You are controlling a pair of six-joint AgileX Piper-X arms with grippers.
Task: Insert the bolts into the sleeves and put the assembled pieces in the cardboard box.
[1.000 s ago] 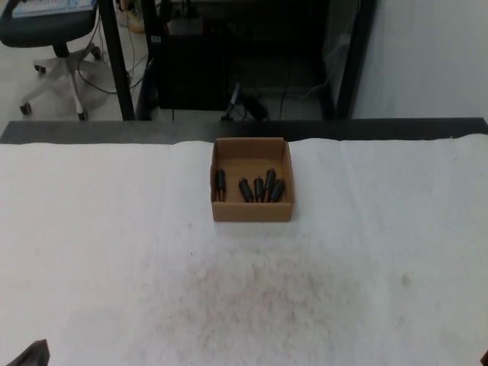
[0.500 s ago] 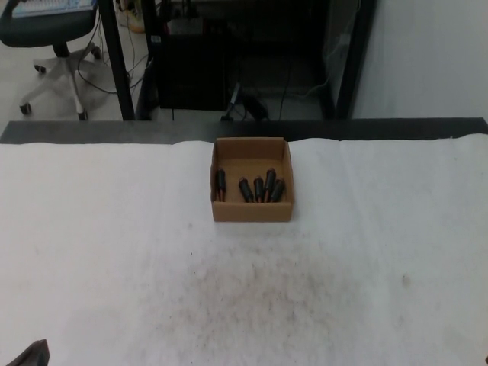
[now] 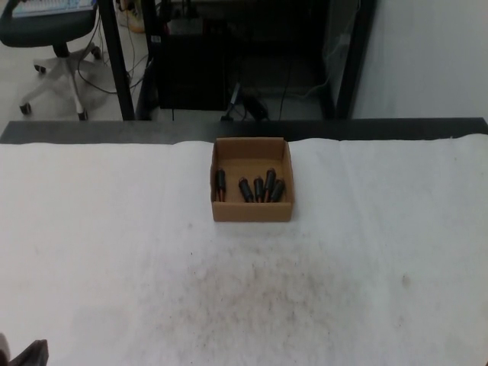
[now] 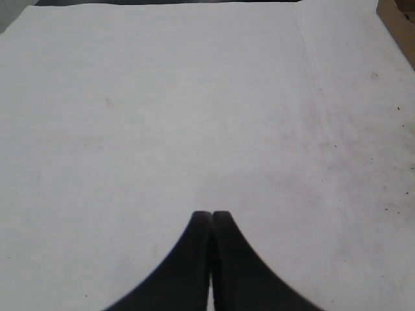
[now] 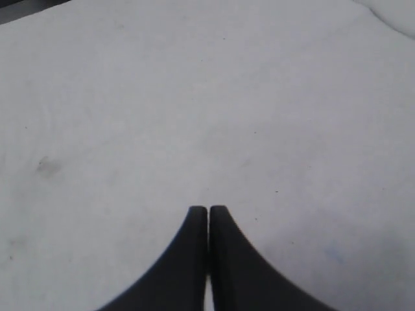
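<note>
The left tool (image 4: 211,217) hangs low over the white-covered table (image 3: 107,229), its two fingers pressed together. In the middle, toward the far edge, the cardboard box (image 3: 252,211) holds five dark assembled pieces (image 3: 261,188), one lying apart by its left wall. The right tool (image 5: 208,210) is likewise pressed together above the table.

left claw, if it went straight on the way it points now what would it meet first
Most likely only the white cloth: the shut left claw points across bare cloth, with depth hard to judge. The cardboard box corner lies off to the side of that line.
</note>
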